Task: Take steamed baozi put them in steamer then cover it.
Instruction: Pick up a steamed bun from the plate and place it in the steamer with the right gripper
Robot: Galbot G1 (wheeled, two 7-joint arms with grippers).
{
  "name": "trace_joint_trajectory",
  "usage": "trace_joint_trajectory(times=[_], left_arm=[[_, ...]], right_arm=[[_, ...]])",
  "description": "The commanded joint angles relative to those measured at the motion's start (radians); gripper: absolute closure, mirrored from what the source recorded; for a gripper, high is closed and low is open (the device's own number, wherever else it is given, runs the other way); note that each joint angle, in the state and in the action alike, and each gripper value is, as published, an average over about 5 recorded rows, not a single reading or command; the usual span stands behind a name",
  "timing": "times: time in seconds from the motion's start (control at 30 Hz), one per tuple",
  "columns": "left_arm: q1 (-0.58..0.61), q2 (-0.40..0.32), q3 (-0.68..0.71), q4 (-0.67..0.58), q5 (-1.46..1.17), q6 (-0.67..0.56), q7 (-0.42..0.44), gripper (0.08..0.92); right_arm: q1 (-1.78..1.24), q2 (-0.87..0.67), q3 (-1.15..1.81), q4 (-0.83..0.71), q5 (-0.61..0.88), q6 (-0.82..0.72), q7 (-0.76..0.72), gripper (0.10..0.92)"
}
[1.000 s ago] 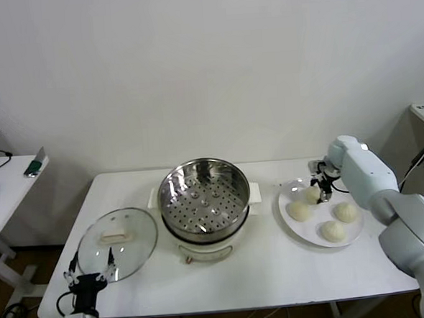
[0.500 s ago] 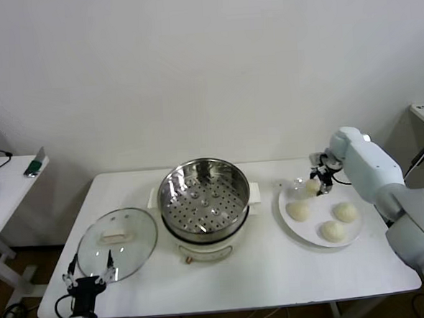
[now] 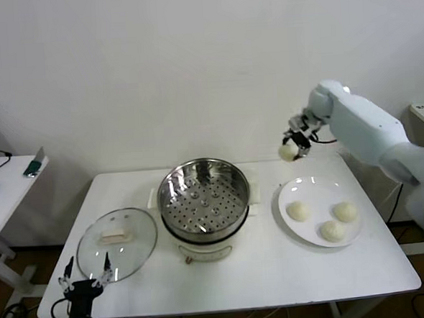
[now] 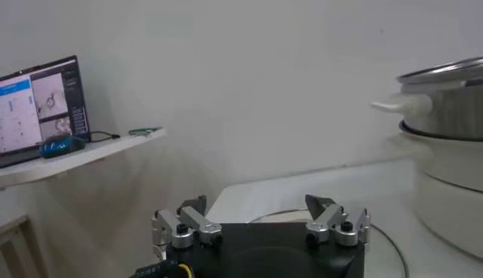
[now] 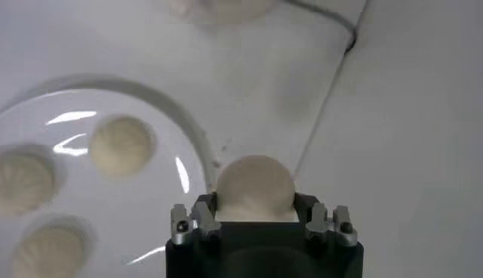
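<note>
My right gripper [image 3: 292, 147] is shut on one cream-white baozi [image 3: 289, 152] [image 5: 254, 189], held in the air above the back edge of the white plate [image 3: 308, 193]. Three more baozi [image 3: 299, 210] [image 3: 345, 211] [image 3: 333, 230] lie on that plate. The steel steamer [image 3: 203, 197], with its perforated tray bare, stands at the table's middle on a white base. The glass cover [image 3: 117, 240] with its cream handle lies flat to the steamer's left. My left gripper [image 3: 84, 273] [image 4: 256, 211] hangs open at the table's front left edge, just in front of the cover.
A small side table [image 3: 9, 189] with a phone and a dark object stands to the left. A laptop [image 4: 41, 109] sits on a shelf in the left wrist view. White wall runs close behind the table [image 3: 276, 270].
My right gripper has lifted one baozi off the plate, up and a little towards the steamer. The left gripper has stayed nearly still at the table's front edge.
</note>
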Motion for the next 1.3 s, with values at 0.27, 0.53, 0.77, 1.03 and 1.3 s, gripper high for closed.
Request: trace_joint_trajectory(times=[0.27,0.53,0.77,1.03,1.3], left_arm=[[0.033,0.005,0.001,-0.028,-0.004,-0.002,0.006,0.177],[0.039,0.012,0.008,-0.045,0.001,0.005,0.017,0.177],[0.043,0.014,0.003,-0.043,-0.006,0.008,0.021,0.177],[0.035,0.008,-0.009,-0.035,-0.014,0.015,0.027,0.177],[0.026,0.010,-0.012,-0.017,-0.017,0.014,0.026,0.177]], right_arm=[[0.238,0.244,-0.247,0.288,0.010,0.248,-0.006,0.349],[0.072,0.361,-0.170,0.226,-0.276,0.359,0.044,0.349],[-0.037,0.407,-0.137,0.176,-0.440,0.402,0.072,0.347],[-0.111,0.405,-0.118,0.128,-0.506,0.412,0.079,0.347],[-0.143,0.410,-0.109,0.102,-0.518,0.406,0.082,0.344]])
